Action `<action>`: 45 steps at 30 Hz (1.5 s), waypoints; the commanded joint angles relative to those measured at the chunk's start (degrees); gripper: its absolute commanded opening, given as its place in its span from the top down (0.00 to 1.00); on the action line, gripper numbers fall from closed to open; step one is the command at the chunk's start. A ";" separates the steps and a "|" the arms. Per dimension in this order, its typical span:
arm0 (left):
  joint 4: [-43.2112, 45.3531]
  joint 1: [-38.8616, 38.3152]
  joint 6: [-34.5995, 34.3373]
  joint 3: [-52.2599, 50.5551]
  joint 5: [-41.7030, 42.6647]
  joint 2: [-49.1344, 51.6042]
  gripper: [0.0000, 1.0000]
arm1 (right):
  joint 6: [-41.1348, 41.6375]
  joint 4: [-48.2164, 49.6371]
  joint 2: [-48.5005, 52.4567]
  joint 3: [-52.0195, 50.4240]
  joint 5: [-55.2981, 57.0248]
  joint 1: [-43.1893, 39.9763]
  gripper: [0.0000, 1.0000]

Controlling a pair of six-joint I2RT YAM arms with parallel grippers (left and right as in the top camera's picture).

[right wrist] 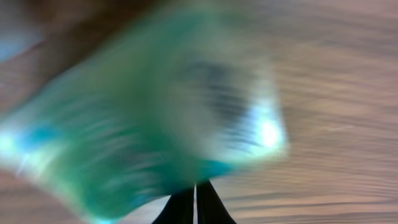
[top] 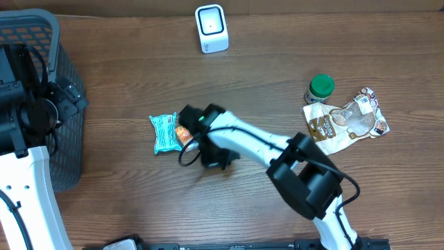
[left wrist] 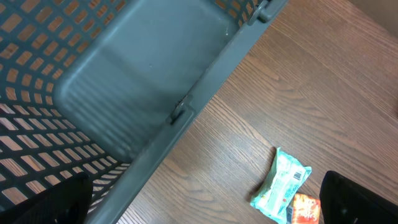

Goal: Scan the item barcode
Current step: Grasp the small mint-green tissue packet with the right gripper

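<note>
Teal packet [top: 164,132] lies on the worktop right at the tips of your right fingers [right wrist: 183,210]. They are closed, but whether they pinch its edge you cannot tell. Get a firm hold on an edge, then turn the barcode [left wrist: 300,176] toward the white scanner [top: 211,28], well beyond the fingers. Your left fingers [left wrist: 56,199] stand wide open by the basket [left wrist: 124,81]. Only the right wrist view shows the barcode, and that view is all blur.

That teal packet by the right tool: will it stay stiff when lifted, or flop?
Probably floppy: the teal packet looks like a thin film pouch with crimped ends, so it may sag from a pinch. Likely light, since it lies flat on the table. The glossy wrap might slip; rolling seems unlikely.
</note>
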 commanded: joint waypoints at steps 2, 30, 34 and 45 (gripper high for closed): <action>0.09 0.24 -0.17 0.83 -0.81 0.11 0.00 | -0.09 1.38 0.15 -0.31 5.84 -3.85 0.96; 0.07 0.24 -0.17 0.81 -0.83 0.11 0.00 | -19.30 -1.99 -4.90 6.86 -22.12 -13.75 0.48; 0.07 0.24 -0.17 0.83 -0.83 0.11 0.00 | -18.08 2.10 -4.90 1.88 -25.35 -11.80 0.57; 0.09 0.24 -0.17 0.83 -0.81 0.11 0.00 | -16.02 8.52 -4.90 -5.01 -26.43 -11.06 0.57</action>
